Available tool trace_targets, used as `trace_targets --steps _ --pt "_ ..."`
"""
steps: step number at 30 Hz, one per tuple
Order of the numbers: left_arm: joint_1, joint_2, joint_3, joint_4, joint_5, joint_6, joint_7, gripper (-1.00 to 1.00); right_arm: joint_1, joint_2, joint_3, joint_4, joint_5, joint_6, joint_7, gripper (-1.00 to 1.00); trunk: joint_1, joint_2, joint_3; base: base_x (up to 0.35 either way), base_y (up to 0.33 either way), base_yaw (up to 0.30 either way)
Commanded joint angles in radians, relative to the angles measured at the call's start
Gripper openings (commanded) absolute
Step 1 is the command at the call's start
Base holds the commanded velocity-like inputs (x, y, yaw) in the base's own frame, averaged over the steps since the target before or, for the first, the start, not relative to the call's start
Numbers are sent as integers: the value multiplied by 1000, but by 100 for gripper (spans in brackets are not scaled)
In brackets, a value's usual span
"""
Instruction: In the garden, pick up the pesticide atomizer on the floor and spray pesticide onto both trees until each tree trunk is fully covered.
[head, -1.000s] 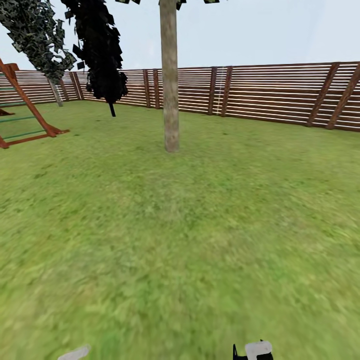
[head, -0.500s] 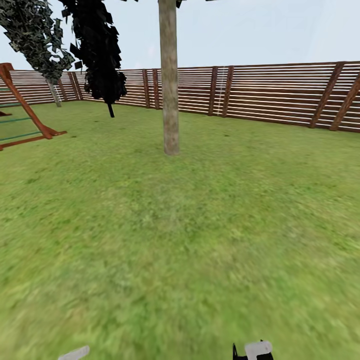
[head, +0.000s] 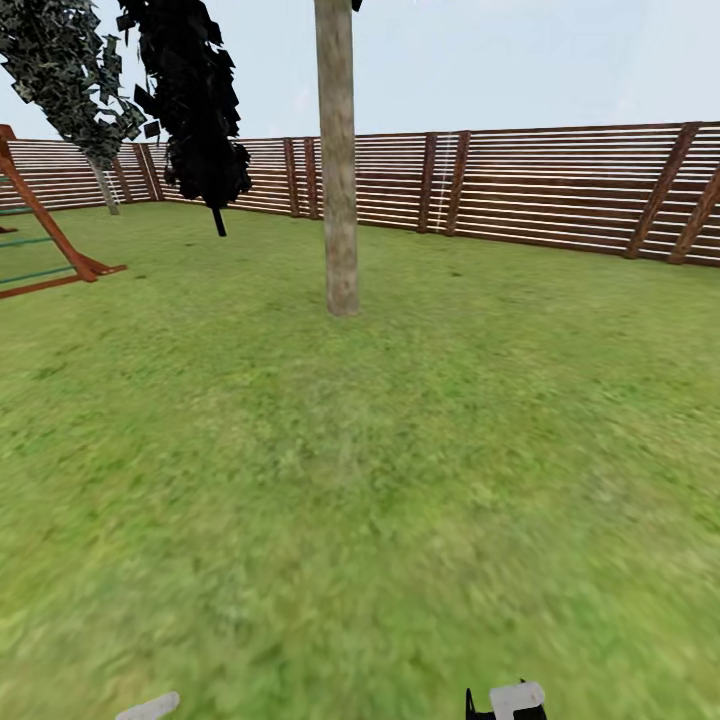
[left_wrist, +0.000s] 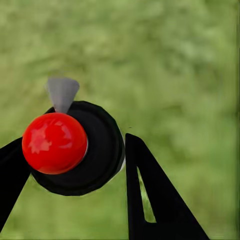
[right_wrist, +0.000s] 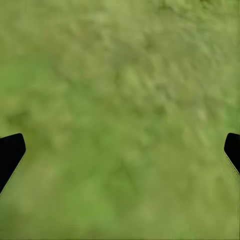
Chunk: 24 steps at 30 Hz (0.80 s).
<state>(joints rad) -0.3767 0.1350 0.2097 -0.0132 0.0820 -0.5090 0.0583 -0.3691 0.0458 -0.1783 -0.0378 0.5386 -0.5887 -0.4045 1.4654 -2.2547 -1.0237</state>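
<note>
Head view: tree trunk (head: 339, 160) stood at 12 o'clock on the lawn (head: 400, 450), slat fence (head: 560, 185) behind it, dark cypress (head: 195, 100) at 11, red frame (head: 50, 240) at 10.
Left wrist: left gripper (left_wrist: 70, 165) pinched the pesticide atomizer (left_wrist: 75, 147), red cap and grey nozzle visible, grass underneath.
Right wrist: right gripper (right_wrist: 120, 150) fingers spread wide over grass, nothing held.

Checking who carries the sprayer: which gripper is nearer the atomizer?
Left. The left gripper has its jaws on either side of the atomizer, apparently gripping it. The right gripper is open over bare grass.
</note>
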Motion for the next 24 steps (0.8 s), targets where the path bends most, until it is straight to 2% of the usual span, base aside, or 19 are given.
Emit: trace_targets --steps 1,24 --pt "-1 0 -4 1 8 -3 0 -100 -1 0 -7 1 11 -2 -5 100 0 0 -1 342 0 0" --pt "-1 0 -4 1 8 -2 0 -100 -1 0 -7 1 11 -2 -5 100 0 0 -1 342 0 0"
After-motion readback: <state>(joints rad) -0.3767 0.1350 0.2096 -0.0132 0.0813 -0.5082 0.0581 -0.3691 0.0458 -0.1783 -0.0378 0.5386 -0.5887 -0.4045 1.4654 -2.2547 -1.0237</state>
